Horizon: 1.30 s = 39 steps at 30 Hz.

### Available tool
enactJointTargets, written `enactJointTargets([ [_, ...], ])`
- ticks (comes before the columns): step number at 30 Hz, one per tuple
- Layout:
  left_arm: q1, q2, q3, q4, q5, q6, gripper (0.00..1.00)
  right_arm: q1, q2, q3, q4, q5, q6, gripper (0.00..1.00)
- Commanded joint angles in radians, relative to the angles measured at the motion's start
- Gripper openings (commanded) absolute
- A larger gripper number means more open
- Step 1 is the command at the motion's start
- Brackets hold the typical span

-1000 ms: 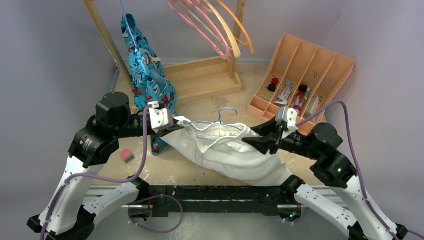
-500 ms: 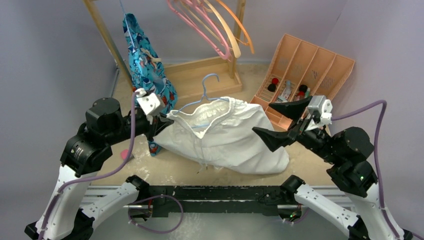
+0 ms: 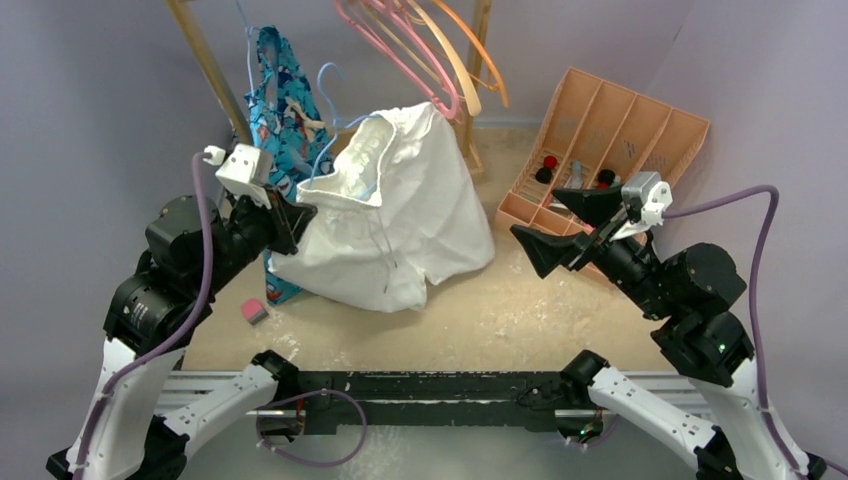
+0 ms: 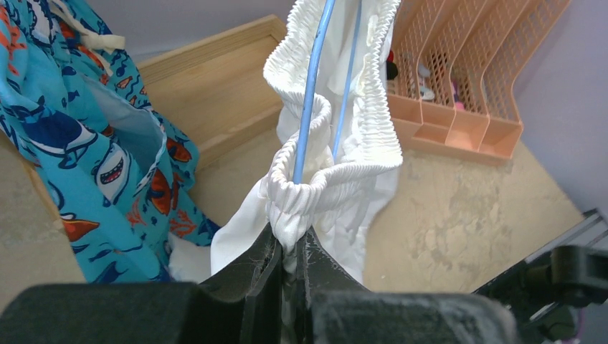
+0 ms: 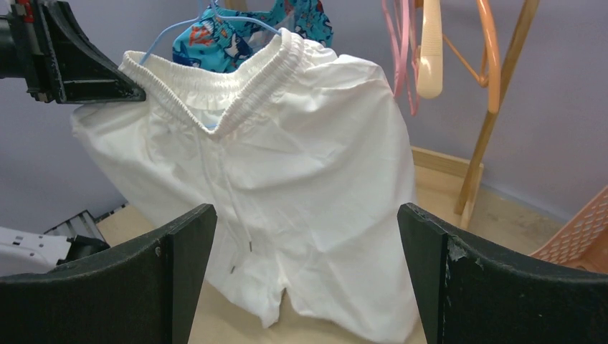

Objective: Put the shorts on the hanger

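My left claw (image 3: pixel 293 215) is pinched on the gathered waistband of the white shorts (image 3: pixel 400 220), holding them off the counter (image 3: pixel 520 310) with the light-blue hanger (image 4: pixel 313 86) threaded up through the waist opening and its hook (image 3: pixel 325 78) rising toward the wooden rack (image 3: pixel 215 75) at the back left. The garment hangs lengthwise from that corner, waistband uppermost and legs trailing down to the right. My right claw (image 3: pixel 562 225) is spread wide and empty, well apart on the shorts' right, so the left arm is nearer.
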Motion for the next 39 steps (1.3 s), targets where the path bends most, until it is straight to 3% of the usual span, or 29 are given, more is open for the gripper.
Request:
enactJointTargets([
  [1, 0.002, 0.052, 0.069, 0.134, -0.102, -0.163, 0.0, 0.002, 0.013, 0.048, 0.085, 0.049, 0.014, 0.98],
  [8, 0.003, 0.115, 0.065, 0.174, -0.313, -0.123, 0.0, 0.001, 0.001, 0.061, 0.099, 0.073, 0.018, 0.98],
  [16, 0.002, 0.218, 0.108, 0.263, -0.453, -0.072, 0.0, 0.002, -0.011, 0.041, 0.1, 0.091, 0.033, 0.98],
  [27, 0.002, 0.382, 0.23, 0.42, -0.557, -0.019, 0.0, 0.002, -0.032, 0.005, 0.102, 0.11, 0.014, 0.99],
  [39, 0.003, 0.521, 0.386, 0.489, -0.652, 0.036, 0.0, 0.002, -0.056, -0.034, 0.097, 0.091, 0.009, 0.99],
])
